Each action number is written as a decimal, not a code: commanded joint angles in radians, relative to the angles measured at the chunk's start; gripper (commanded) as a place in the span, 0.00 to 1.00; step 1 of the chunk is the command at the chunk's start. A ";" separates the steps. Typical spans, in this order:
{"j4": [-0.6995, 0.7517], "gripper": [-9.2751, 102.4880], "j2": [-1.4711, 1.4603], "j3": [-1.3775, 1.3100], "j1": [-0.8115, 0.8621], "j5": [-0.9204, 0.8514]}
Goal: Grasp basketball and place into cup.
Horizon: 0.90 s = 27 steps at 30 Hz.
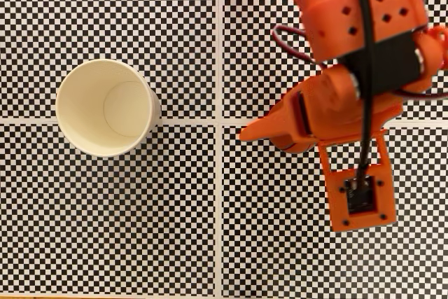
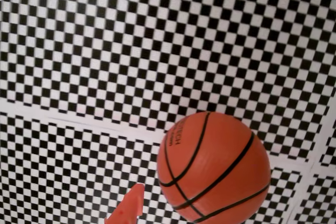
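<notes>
The cup (image 1: 105,106) stood upright and empty on the checkered desk (image 1: 175,229), mouth up, ready to receive the ball. The arm (image 1: 350,82) hung well apart from it, to the right in the fixed view. The wrist view showed the ball (image 2: 214,167) resting on the desk just beside one finger tip (image 2: 128,208). The arm's body hid the ball from above; the fingers' (image 2: 128,208) spread could not be determined.
</notes>
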 commanded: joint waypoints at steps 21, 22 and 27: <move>-0.121 0.64 0.009 0.094 -0.006 0.008; -0.123 0.64 0.009 0.094 -0.003 0.003; -0.130 0.64 0.009 0.101 0.008 -0.002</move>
